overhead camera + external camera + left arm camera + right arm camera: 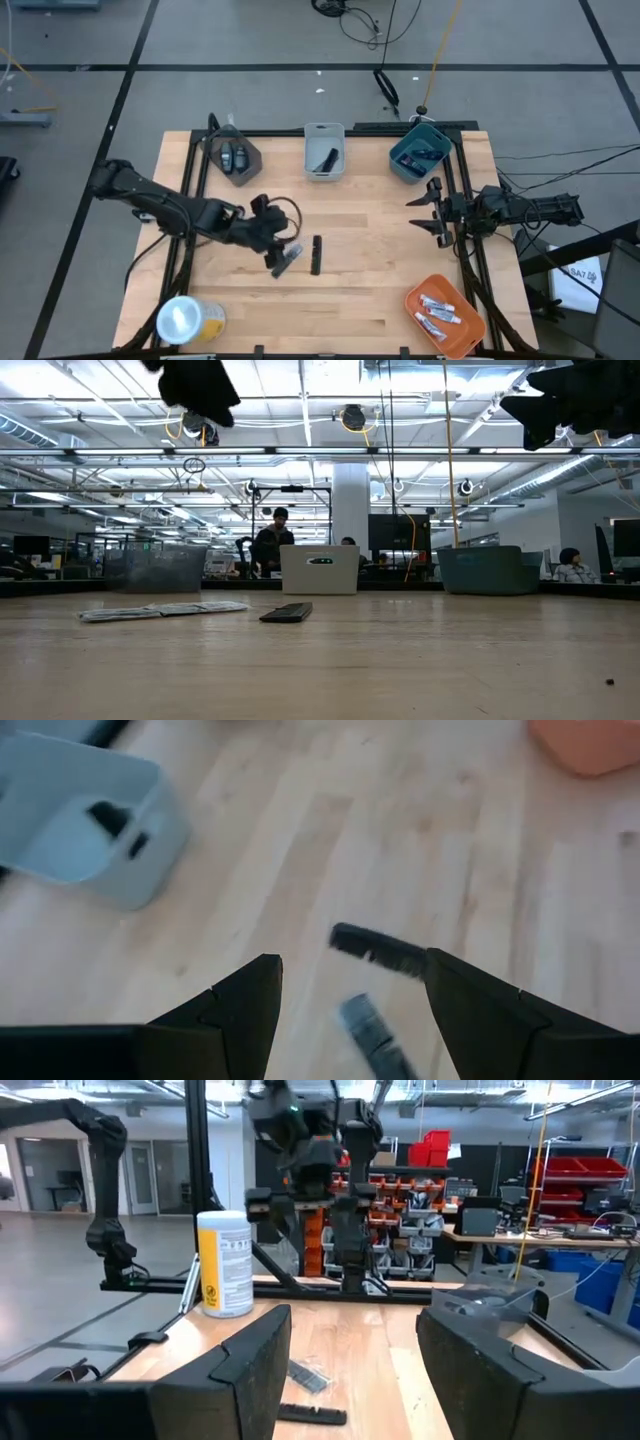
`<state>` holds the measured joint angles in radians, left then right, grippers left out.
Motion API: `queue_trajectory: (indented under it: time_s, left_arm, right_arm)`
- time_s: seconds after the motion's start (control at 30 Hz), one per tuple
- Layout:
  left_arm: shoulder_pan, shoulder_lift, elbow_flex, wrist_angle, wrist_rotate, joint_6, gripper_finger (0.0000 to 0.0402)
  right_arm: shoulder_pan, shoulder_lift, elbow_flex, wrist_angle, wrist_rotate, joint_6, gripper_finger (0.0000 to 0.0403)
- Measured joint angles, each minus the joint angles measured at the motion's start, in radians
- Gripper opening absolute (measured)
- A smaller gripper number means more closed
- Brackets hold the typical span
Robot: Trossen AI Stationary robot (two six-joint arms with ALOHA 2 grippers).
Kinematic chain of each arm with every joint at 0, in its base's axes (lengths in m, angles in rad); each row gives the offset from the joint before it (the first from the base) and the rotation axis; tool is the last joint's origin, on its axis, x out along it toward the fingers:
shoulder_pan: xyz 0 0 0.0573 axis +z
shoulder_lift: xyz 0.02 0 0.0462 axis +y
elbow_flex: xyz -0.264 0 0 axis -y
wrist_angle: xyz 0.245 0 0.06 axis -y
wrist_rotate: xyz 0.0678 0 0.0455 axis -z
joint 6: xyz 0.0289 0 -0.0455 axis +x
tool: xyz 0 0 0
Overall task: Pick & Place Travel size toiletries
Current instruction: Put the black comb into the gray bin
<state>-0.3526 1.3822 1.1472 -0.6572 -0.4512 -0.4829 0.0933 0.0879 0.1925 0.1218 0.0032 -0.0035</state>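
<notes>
Two toiletries lie flat on the wooden table near its middle: a black stick (316, 255) (378, 950) and a flat silvery-grey packet (288, 261) (375, 1038). My left gripper (278, 243) (350, 965) hangs open above them, slanting down, touching neither. In the low view it shows only as a dark mass (200, 385) high over the packet (165, 610) and the stick (287, 613). My right gripper (432, 210) (352, 1325) waits open at the table's right side, raised, with nothing between its fingers.
Along the far edge stand a dark grey bin (250, 160) with two dark oval pieces, a light grey bin (309, 155) with a black stick, and a teal bin (400, 160). An orange bin (470, 330) with silvery tubes sits near right, a white-lidded yellow-and-white canister (187, 318) near left.
</notes>
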Motion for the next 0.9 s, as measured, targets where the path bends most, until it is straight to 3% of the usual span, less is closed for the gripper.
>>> queue_trajectory:
  time_s: [0.17, 0.33, 0.5, 0.77, 0.9]
  left_arm:
    - [0.067, -0.109, -0.240, 0.283, 0.164, 0.005, 0.0243]
    - [0.086, -0.048, -0.285, 0.194, 0.225, -0.154, 0.0243]
    - [0.085, 0.068, -0.172, 0.033, 0.290, -0.276, 0.0243]
    - [0.074, 0.365, 0.124, -0.239, 0.348, -0.309, 0.0243]
    - [0.074, 0.469, 0.207, -0.319, 0.378, -0.373, 0.0243]
  right_arm:
    - [0.000, -0.001, 0.000, -0.006, 0.000, 0.016, 0.0210]
    - [0.000, -0.001, 0.000, -0.007, 0.000, 0.018, 0.0210]
    - [0.000, 0.000, 0.000, -0.007, 0.005, 0.020, 0.0210]
    - [0.000, 0.000, 0.000, -0.030, 0.027, 0.026, 0.0210]
    - [0.000, 0.000, 0.000, -0.030, 0.027, 0.026, 0.0210]
